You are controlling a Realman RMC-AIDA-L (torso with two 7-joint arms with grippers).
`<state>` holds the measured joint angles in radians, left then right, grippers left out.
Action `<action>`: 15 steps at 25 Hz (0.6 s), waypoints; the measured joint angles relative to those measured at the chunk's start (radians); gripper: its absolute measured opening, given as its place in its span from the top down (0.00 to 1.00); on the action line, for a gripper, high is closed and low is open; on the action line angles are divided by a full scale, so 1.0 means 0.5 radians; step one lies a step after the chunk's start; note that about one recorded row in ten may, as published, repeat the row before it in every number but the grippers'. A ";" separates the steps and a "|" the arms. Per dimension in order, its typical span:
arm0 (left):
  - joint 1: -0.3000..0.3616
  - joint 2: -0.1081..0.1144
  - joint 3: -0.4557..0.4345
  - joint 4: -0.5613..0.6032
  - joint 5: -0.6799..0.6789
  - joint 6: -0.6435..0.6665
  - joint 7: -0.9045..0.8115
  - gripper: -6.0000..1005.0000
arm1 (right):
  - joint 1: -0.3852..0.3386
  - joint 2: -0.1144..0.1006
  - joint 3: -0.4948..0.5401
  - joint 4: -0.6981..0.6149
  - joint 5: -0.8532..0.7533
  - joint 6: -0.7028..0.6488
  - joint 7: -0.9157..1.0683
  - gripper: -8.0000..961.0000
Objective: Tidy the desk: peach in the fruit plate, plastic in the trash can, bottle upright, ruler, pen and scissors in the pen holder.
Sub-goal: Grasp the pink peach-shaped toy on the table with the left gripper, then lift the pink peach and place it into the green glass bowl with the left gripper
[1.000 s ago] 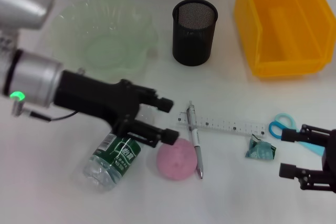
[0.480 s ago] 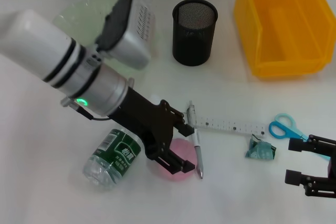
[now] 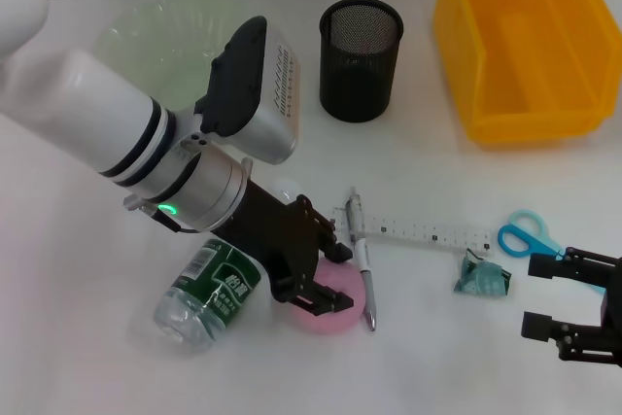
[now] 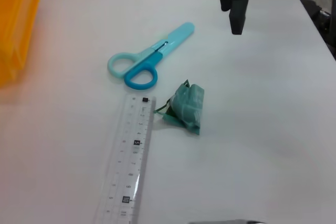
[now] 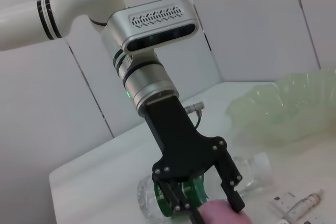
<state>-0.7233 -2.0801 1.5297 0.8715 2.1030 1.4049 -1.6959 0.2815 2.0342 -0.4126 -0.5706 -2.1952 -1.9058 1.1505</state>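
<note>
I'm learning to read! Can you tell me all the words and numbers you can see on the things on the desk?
Bottle: green label with white characters, "怡寶".
Ruler: small black marks beside the scale, too small to read as numbers.
Pen, scissors, crumpled plastic, pen holder, yellow bin: no writing visible.
Left pincer, around the peach: no writing visible.

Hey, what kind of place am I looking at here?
Likely a staged desk or lab workbench: a white table holding office items such as a mesh pen holder, ruler and scissors, plus a yellow bin, against plain white wall panels.
</note>
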 joint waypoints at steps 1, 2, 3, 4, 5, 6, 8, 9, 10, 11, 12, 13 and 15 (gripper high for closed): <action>0.003 0.000 0.003 0.001 -0.002 -0.001 0.011 0.27 | 0.000 0.000 0.000 0.000 0.000 0.000 0.000 0.16; 0.005 0.000 0.004 0.001 -0.002 -0.001 0.024 0.29 | 0.001 0.000 0.000 0.000 0.000 0.003 0.000 0.16; 0.015 0.000 0.005 0.001 -0.009 -0.002 0.058 0.31 | 0.001 0.000 0.000 0.000 0.000 0.005 0.000 0.16; 0.015 0.000 0.005 0.001 -0.009 -0.002 0.058 0.44 | 0.001 0.000 0.000 0.000 0.000 0.009 0.000 0.16; 0.025 0.000 0.005 0.002 -0.018 -0.002 0.069 0.57 | 0.001 0.000 0.000 0.000 0.002 0.016 0.000 0.16; 0.025 0.000 0.005 0.002 -0.018 -0.002 0.069 0.61 | 0.001 0.000 0.000 0.000 0.002 0.016 0.000 0.16; 0.035 0.000 0.006 0.016 -0.048 0.004 0.082 0.67 | 0.001 0.002 0.000 0.000 0.004 0.032 0.000 0.16; 0.035 0.000 0.006 0.016 -0.048 0.004 0.082 0.70 | 0.001 0.002 0.000 0.000 0.004 0.032 0.000 0.16; 0.041 0.001 0.006 0.022 -0.066 0.009 0.090 0.74 | 0.006 0.003 0.000 0.000 0.004 0.035 0.000 0.16; 0.041 0.001 0.006 0.022 -0.066 0.009 0.090 0.77 | 0.006 0.003 0.000 0.000 0.004 0.035 0.000 0.16; 0.045 0.001 0.007 0.024 -0.073 0.010 0.091 0.80 | 0.012 0.003 0.000 0.000 0.004 0.035 0.000 0.16; 0.049 0.002 0.007 0.026 -0.078 0.010 0.092 0.81 | 0.012 0.003 0.000 0.000 0.004 0.035 0.000 0.16; 0.060 0.004 0.006 0.029 -0.107 0.011 0.098 0.83 | 0.015 0.003 0.000 0.000 0.004 0.036 0.000 0.16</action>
<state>-0.6932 -2.0783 1.5330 0.8858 2.0493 1.4104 -1.6469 0.2888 2.0358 -0.4126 -0.5705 -2.1931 -1.8876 1.1505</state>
